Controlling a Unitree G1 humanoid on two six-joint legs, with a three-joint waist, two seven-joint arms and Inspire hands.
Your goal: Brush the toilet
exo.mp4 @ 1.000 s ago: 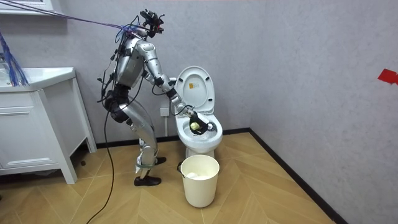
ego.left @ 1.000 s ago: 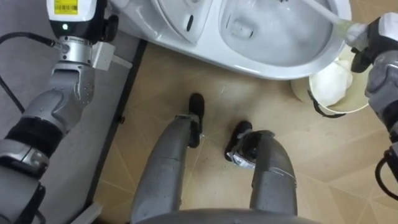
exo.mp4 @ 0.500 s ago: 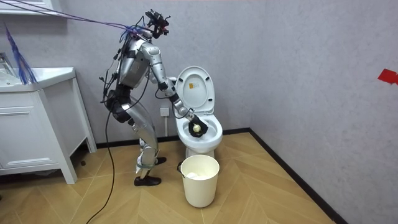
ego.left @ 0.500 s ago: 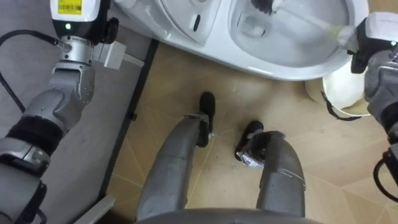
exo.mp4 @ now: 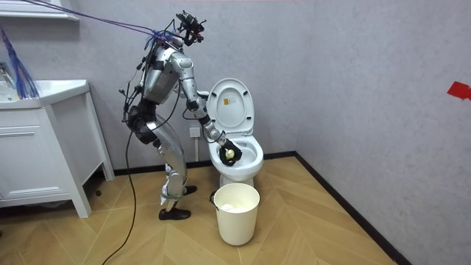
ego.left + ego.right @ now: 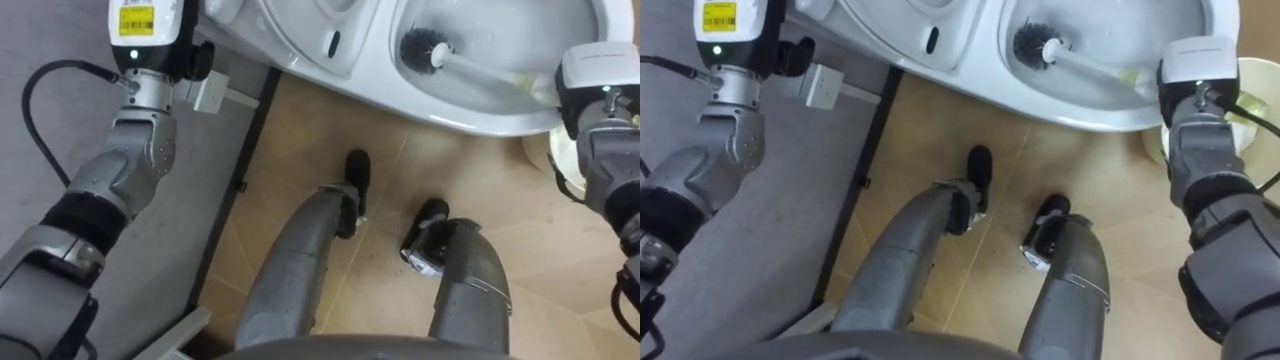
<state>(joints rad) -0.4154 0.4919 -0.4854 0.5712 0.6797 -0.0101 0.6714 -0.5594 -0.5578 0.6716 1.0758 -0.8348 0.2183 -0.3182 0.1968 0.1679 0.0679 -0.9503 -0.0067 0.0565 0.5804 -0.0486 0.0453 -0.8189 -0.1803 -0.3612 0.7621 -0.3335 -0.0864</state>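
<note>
**Left eye view.** The bowl (image 6: 450, 105) runs across the top. My right hand (image 6: 595, 68) sits at the bowl's right rim, with its fingers hidden under the back of the hand. The brush (image 6: 470, 65) lies inside the bowl. Its dark bristle head is toward the bowl's left. Its pale handle runs right, and slightly toward me, to a yellow-green grip at my hand. The long axis therefore crosses the bowl from side to side, with the head pointing away from the hand. I cannot tell whether the bristles touch the porcelain.

**Right eye view.** The layout is the same: the brush (image 6: 1085, 62) is in the bowl, and its handle meets my right hand (image 6: 1195, 60) at the right rim.

**Room view.** I stand bent forward on the room view's left of the bowl. My right hand (image 5: 230, 152) is just inside the rim, fingers wrapped round the yellow-green grip. A bin (image 5: 235, 213) stands just in front of the bowl.

**Judgement.** The next scrub stroke should follow the handle's axis, back and forth across the bowl, driven by the right arm alone.
</note>
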